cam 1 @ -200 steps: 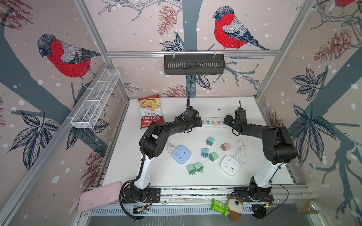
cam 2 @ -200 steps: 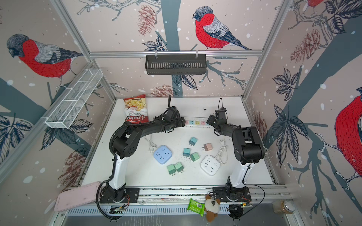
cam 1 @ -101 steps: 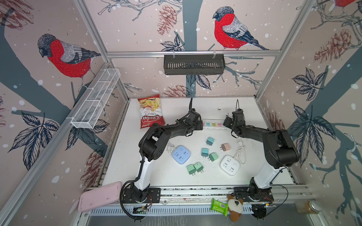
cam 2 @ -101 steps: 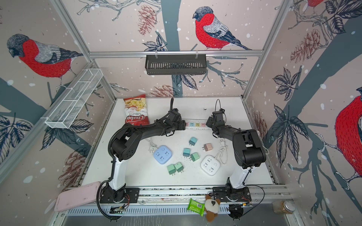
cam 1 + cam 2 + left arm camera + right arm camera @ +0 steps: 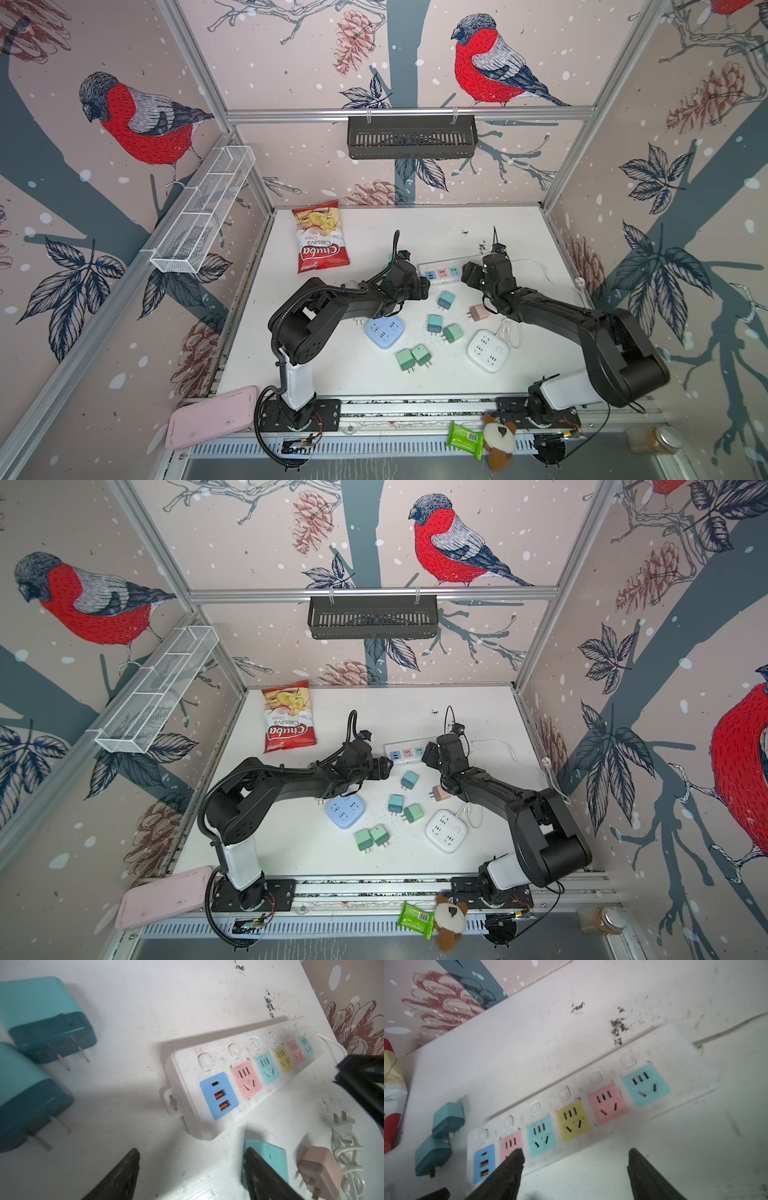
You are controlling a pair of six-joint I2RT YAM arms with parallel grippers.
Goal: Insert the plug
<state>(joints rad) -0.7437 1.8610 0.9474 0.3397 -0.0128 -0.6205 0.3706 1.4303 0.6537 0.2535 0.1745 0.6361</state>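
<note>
**Plug not yet picked up**

The left gripper [image 5: 191, 1169] and right gripper [image 5: 575, 1169] hover at opposite ends of the power strip [image 5: 440, 272], jaws apart and empty. Its sockets are all vacant. A teal plug adapter [image 5: 274, 1153] lies loose just beside its USB end. The next move likely calls for grasping it squarely.

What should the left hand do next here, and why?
Probably move the left hand over the light teal plug just beside it and close on it. Both it and the right hand are open and empty beside the power strip, all sockets look free, and that plug lies nearest the left hand.
</note>
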